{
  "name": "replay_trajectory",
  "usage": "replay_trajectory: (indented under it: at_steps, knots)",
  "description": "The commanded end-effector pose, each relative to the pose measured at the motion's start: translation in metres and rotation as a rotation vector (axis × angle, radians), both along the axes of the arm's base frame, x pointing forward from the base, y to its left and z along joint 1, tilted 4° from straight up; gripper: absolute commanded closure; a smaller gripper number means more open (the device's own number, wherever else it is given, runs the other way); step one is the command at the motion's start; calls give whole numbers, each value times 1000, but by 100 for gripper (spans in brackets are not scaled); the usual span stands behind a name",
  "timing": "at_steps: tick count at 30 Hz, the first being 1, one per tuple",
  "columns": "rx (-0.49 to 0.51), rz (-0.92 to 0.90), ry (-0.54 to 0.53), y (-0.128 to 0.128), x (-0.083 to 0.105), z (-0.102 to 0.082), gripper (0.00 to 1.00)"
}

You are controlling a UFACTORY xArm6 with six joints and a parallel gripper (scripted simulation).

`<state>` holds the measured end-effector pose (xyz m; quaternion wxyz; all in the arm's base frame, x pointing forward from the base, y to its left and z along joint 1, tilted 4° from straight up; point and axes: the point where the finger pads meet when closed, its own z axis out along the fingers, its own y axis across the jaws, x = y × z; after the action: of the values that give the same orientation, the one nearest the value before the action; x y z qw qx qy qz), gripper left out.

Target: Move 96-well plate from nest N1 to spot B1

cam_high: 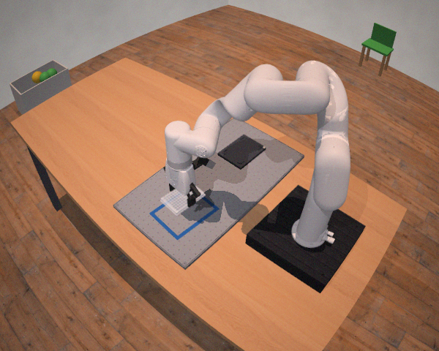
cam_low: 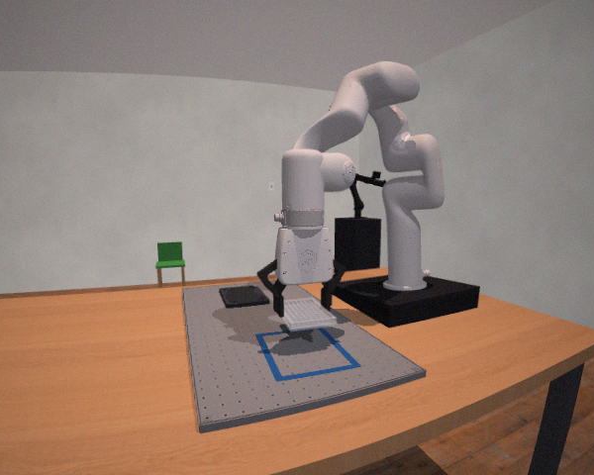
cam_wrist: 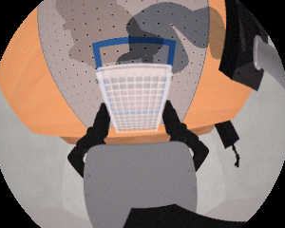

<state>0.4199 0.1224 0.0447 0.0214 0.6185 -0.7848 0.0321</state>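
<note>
My gripper [cam_low: 302, 307] is shut on the white 96-well plate [cam_low: 308, 313] and holds it level a little above the grey deck. The plate [cam_high: 178, 202] hangs over the far edge of the blue taped outline B1 [cam_high: 184, 216], and its shadow falls inside the outline [cam_low: 306, 352]. In the wrist view the plate [cam_wrist: 135, 98] sits between my two black fingers with the blue outline [cam_wrist: 134, 51] showing beyond it. The black plate nest N1 [cam_high: 241, 151] [cam_low: 244, 295] lies empty at the far end of the deck.
The grey perforated deck [cam_high: 208, 189] lies on the wooden table. My black base block [cam_high: 306, 241] stands to the right of the deck. A grey bin with coloured balls [cam_high: 39, 88] and a green chair [cam_high: 378, 45] stand off the table.
</note>
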Motion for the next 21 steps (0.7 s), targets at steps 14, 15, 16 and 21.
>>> replay_trajectory:
  at_steps: [14,15,16,21]
  knots:
    - [1,0,-4,-1,2,-23,100]
    - [1,0,-4,-2,2,-25,100]
    - [1,0,-4,-2,2,-27,100]
    - [1,0,-4,-2,2,-35,100]
